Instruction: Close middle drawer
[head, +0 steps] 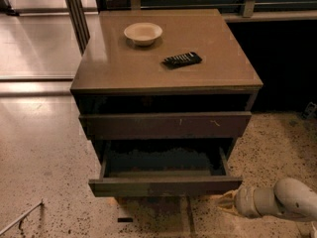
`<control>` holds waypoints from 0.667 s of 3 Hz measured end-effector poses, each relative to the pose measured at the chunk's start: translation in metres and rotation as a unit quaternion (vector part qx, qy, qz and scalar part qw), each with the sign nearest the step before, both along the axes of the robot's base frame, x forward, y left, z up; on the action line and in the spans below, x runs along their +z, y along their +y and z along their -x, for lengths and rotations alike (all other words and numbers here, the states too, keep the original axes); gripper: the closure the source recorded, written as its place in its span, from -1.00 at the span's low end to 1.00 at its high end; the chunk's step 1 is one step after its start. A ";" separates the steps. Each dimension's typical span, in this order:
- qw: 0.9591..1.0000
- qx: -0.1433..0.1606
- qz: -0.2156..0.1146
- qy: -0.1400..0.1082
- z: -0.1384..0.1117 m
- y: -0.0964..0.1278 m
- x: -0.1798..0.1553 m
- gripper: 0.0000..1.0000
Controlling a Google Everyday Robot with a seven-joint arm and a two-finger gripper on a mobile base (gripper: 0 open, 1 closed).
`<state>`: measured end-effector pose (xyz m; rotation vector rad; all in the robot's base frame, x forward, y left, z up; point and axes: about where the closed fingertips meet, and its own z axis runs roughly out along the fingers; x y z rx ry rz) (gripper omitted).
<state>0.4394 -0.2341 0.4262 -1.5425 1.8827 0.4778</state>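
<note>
The middle drawer (163, 185) is pulled out of the brown cabinet (124, 73). Its plain dark front faces me and its dark bluish-black inside (163, 160) looks empty. Above it is the taller front with small pale scratches (166, 125), set back. My gripper (225, 201) is low at the lower right, just beside the right end of the open drawer's front, at the tip of my white arm (282, 202). I cannot tell whether it touches the front.
A pale bowl (142, 33) and a black remote (182, 59) lie on the cabinet top. Speckled floor (44, 182) lies to the left and front. A thin metal rod (20, 218) lies at the lower left. Dark furniture stands behind on the right.
</note>
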 end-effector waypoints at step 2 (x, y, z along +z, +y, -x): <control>0.999 0.032 0.002 -0.025 -0.007 0.017 -0.009 1.00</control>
